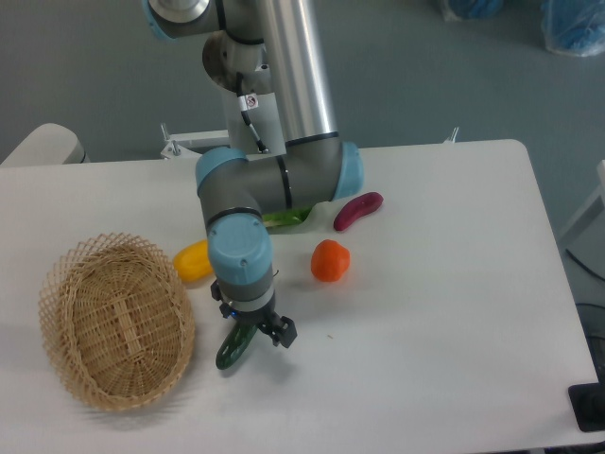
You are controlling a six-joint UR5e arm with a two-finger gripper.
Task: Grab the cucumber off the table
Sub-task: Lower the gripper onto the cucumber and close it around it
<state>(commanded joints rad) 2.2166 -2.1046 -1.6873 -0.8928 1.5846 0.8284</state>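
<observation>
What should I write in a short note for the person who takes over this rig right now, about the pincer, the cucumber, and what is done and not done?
Pincer: low over the upper part of the slim dark green glossy cucumber; it is open.
Cucumber: lies on the large flat white table, right of the woven wicker basket; only its lower end shows, the rest is behind the arm.
Done: the arm is above the cucumber.
Left: close the pincer, confirm the grip, lift the cucumber off the table.
Nearby: yellow pepper, round orange vegetable, purple eggplant.
</observation>
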